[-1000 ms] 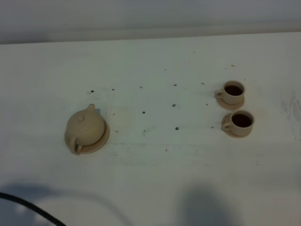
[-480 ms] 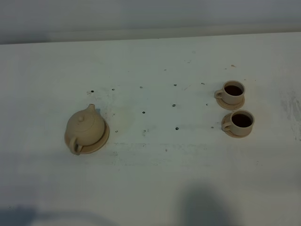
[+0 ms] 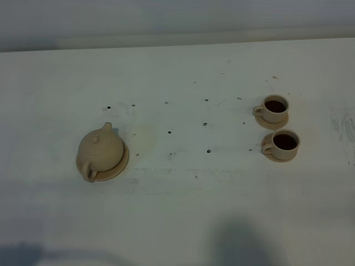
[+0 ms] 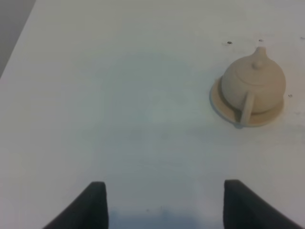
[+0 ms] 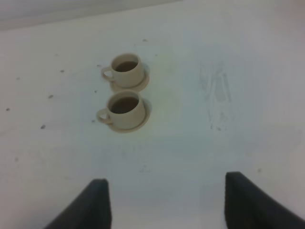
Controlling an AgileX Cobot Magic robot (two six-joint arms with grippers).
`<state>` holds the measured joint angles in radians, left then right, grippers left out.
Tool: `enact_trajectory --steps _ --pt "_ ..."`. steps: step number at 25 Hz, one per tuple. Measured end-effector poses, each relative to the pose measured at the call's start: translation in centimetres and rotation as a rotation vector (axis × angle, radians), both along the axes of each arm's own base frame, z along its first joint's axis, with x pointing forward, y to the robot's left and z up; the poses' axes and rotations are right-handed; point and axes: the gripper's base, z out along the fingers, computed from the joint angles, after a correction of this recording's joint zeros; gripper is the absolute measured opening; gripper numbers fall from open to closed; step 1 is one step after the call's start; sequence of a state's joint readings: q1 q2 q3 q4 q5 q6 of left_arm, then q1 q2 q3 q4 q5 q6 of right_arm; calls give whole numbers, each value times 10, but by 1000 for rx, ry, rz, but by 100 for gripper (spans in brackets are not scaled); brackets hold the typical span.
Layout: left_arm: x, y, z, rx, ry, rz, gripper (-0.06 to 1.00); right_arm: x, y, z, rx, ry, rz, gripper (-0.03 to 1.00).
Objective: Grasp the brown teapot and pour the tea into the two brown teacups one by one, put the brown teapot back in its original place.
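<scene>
The brown teapot (image 3: pixel 100 148) (image 4: pixel 255 81) stands upright on its wide flat saucer (image 3: pixel 124 162) (image 4: pixel 215 101) at the left of the table, handle toward the near side. At the right, the two brown teacups (image 3: pixel 275 108) (image 3: pixel 285 142) sit on small saucers, each holding dark liquid; the right wrist view shows them too (image 5: pixel 127 69) (image 5: pixel 125 107). My left gripper (image 4: pixel 164 187) is open, well short of the teapot and holding nothing. My right gripper (image 5: pixel 164 185) is open too, short of the cups. Neither gripper appears in the high view.
The white table (image 3: pixel 183 210) carries small dark specks (image 3: pixel 169 132) in the middle and grey scuffs (image 3: pixel 344 127) at the right. Its far edge (image 3: pixel 177 45) meets a grey wall. The table's side edge (image 4: pixel 19 43) shows in the left wrist view.
A black cable at the lower left corner of the high view one second ago has gone from sight. Teapot and cups have not moved.
</scene>
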<state>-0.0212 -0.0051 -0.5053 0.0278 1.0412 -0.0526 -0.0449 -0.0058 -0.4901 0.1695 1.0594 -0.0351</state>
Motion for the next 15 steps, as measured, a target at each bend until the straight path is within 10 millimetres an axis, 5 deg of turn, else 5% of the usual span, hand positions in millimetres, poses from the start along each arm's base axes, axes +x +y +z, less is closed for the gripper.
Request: enact_trajectory --steps 15 --pt "0 0 0 0 0 0 53 0 0 0 0 0 0 54"
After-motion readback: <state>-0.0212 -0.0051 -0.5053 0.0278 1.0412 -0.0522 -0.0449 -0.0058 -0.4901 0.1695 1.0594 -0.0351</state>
